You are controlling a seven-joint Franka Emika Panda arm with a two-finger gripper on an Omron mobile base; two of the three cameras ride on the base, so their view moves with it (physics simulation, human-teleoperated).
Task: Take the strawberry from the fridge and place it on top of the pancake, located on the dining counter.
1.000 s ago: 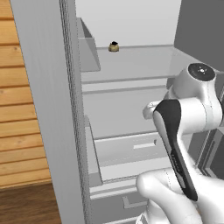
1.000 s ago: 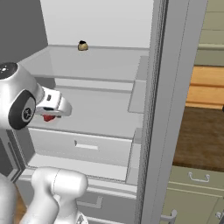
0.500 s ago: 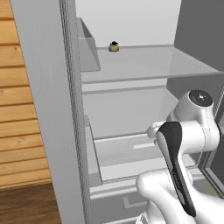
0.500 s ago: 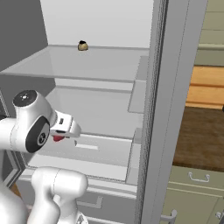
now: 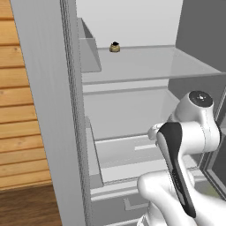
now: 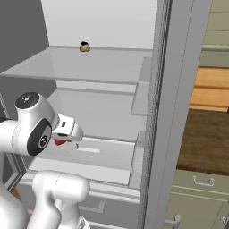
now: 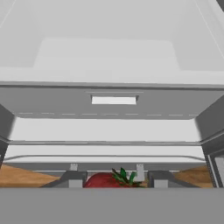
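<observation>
Gripper (image 7: 114,180) at bottom centre of the hand view, fingers closed on the strawberry (image 7: 105,180), red fruit also peeking under the hand at left of the right base view, open fridge (image 6: 154,112) ahead, small brown jar (image 6: 84,46) on upper shelf

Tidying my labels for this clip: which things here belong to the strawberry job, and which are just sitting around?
Job:
- strawberry, held between the hand's fingers
- fridge, door open

Sitting around:
- small brown jar at the back of the upper shelf
- drawer in the lower fridge
</observation>
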